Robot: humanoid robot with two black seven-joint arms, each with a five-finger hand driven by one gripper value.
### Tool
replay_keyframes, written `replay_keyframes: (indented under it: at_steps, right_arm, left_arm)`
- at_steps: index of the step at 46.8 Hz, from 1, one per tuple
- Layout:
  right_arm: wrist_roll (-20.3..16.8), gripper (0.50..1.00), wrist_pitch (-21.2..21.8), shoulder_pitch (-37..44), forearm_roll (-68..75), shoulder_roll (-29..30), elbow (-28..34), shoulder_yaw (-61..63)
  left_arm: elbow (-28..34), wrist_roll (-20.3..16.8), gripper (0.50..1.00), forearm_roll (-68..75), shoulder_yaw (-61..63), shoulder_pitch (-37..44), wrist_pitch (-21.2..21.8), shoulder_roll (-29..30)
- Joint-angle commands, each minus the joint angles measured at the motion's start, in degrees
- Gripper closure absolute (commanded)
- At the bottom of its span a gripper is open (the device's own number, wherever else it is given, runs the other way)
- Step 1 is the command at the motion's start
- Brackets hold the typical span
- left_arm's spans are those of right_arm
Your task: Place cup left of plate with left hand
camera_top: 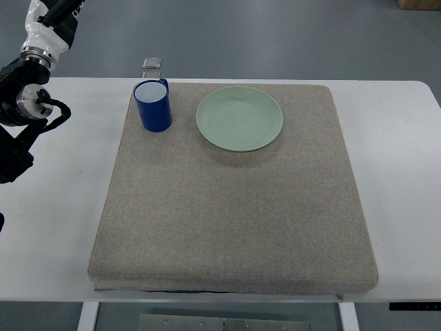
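White table (400,172) under grey mat (227,221); blue cup (153,105) upright, already just left of green plate (239,118), probably released; left hand (21,131) off mat, finger state unclear

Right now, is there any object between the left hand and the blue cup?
No, nothing visible. The left hand is past the back edge of the white table, and the blue cup stands upright on the grey mat, left of the green plate.

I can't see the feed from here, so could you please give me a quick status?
Left hand off the mat, holding nothing. Right arm out of view. Blue cup upright on mat, left of green plate, not touching. Nothing in the way.
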Motion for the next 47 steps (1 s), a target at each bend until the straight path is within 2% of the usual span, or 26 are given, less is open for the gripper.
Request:
replay_keyframes:
  at_steps: [1,6,10,15,19,47]
  right_arm:
    - [0.0,0.566,0.1,0.0,0.0,0.0,0.0,0.0]
    - [0.0,0.566,0.1,0.0,0.0,0.0,0.0,0.0]
    - [0.0,0.566,0.1,0.0,0.0,0.0,0.0,0.0]
    - [0.0,0.566,0.1,0.0,0.0,0.0,0.0,0.0]
    - [0.0,0.566,0.1,0.0,0.0,0.0,0.0,0.0]
    - [0.0,0.566,0.0,0.0,0.0,0.0,0.0,-0.1]
  left_arm:
    - [1.5,3.3,0.506,-3.2,0.0,-1.3,1.2,-0.6]
    - [1.8,4.3,0.506,-5.8,0.0,-2.0,1.6,-0.6]
    - [2.0,4.2,0.506,-7.2,-0.6,-2.0,0.1,-0.5]
    - [4.4,4.2,0.506,-9.2,-0.9,-2.0,-6.6,-0.6]
    - [7.1,4.1,0.504,-9.9,-0.8,-2.0,-8.9,-1.2]
    - [8.1,4.0,0.504,-9.1,0.0,-2.0,-10.1,-2.5]
